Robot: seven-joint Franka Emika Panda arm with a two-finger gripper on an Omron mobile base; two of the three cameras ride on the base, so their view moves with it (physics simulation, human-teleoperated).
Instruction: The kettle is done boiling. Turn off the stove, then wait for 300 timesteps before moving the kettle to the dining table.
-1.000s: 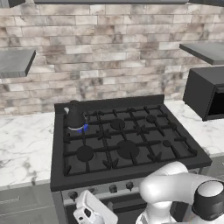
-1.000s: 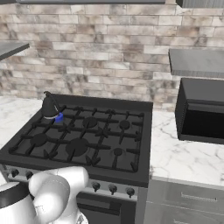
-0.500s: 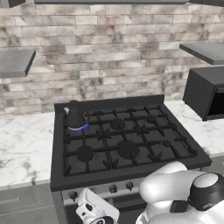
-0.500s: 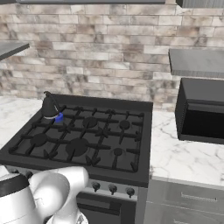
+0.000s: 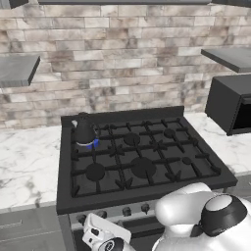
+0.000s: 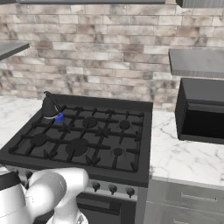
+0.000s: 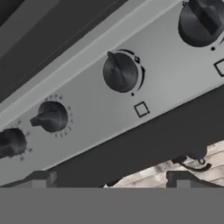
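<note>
On my left, the marble counter (image 5: 29, 162) meets the stove (image 5: 142, 162), where the kettle (image 5: 84, 130) sits on the back-left burner over a small blue flame (image 5: 95, 143). Below the stove's front edge my gripper (image 5: 105, 240) hangs with jaws spread wide, holding nothing, facing the knobs (image 7: 120, 72). Far right stands a black microwave (image 6: 202, 109)

Wide black gas stove (image 5: 142, 162) with six burners under black cast-iron grates, silver front panel with a row of dark knobs. On its rear left burner: one small dark grey kettle (image 5: 84, 130), upright, blue flame at its base. White grey-veined marble counters (image 5: 27, 162) adjoin both sides; a black microwave (image 6: 202, 110) stands on the right one.
</note>
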